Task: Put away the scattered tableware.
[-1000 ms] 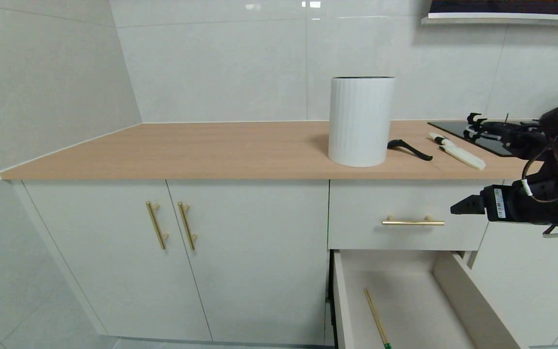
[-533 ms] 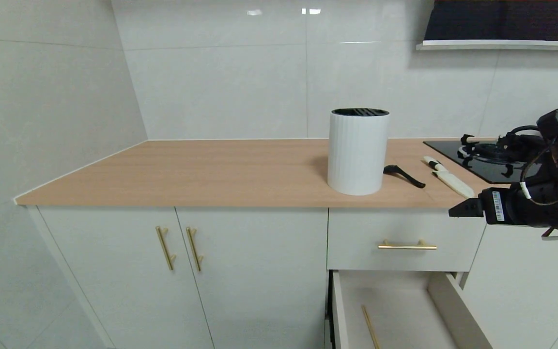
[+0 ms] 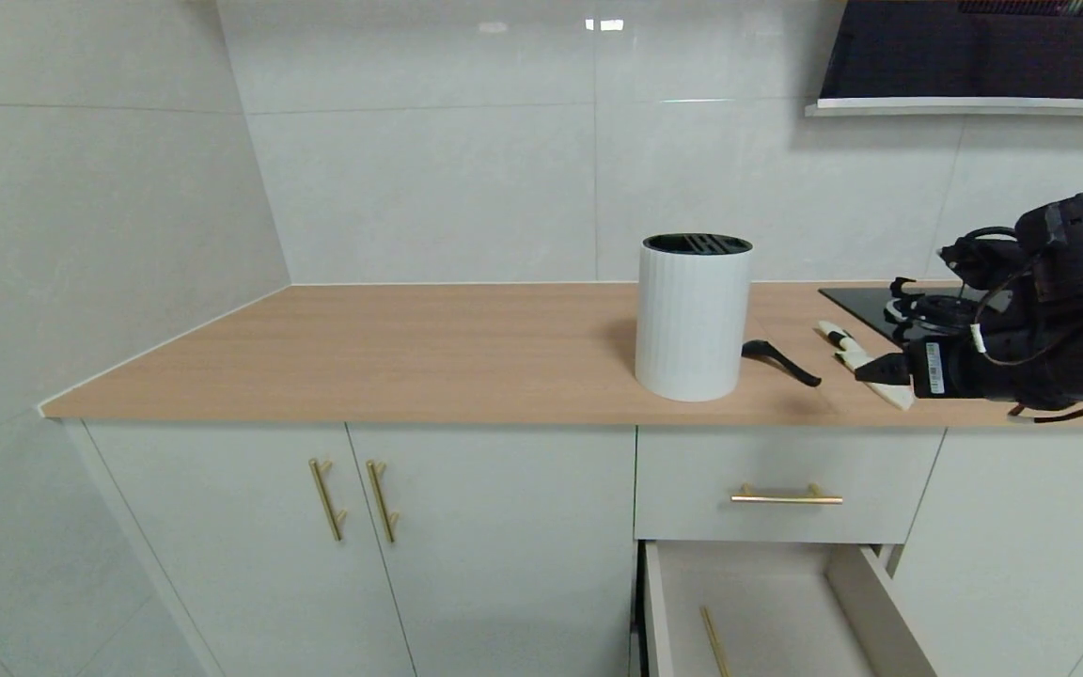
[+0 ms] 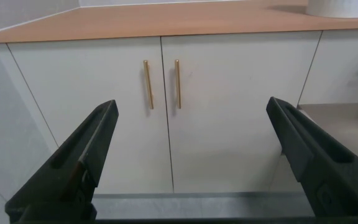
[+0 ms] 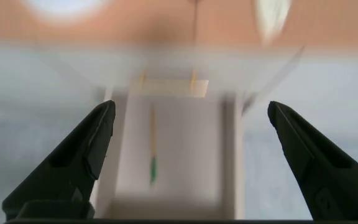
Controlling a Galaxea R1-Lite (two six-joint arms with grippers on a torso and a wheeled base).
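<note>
- While left gripper [image 4: 190, 106] and right gripper [image 5: 189, 112] gape empty, nothing is held.
- Knife [image 3: 842, 340], near the holder [image 3: 692, 317]: likely light, stiff, slippery; grasp by handle.

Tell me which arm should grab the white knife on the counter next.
Right. The right gripper is open at the level of the countertop, just beside the white knife. The left gripper, also open, sits low, facing the cabinet doors, well away from it.

White knife [image 3: 844, 340], black utensil [image 3: 783, 363] lying on counter [image 3: 410, 348]
</note>
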